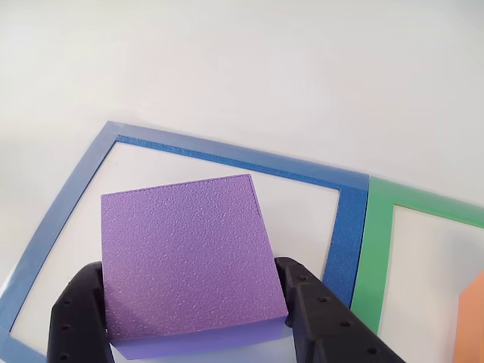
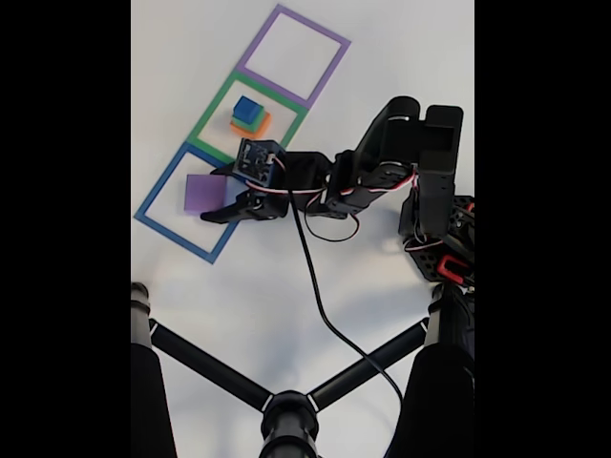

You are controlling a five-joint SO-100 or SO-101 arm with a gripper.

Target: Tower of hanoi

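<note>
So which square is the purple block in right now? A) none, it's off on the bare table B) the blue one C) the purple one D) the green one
B: in the fixed view the purple block lies inside the blue square, with the hand around it, and the other view shows the blue frame bordering the block too.

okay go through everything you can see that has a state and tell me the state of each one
gripper: jaws on both sides of the purple block, apparently gripping it
purple block: flat side up, over the blue frame
blue frame: flat on the table
green frame: holds a small stack
stack: blue block on top, green under it, orange at the bottom
purple frame: nothing inside it
</note>
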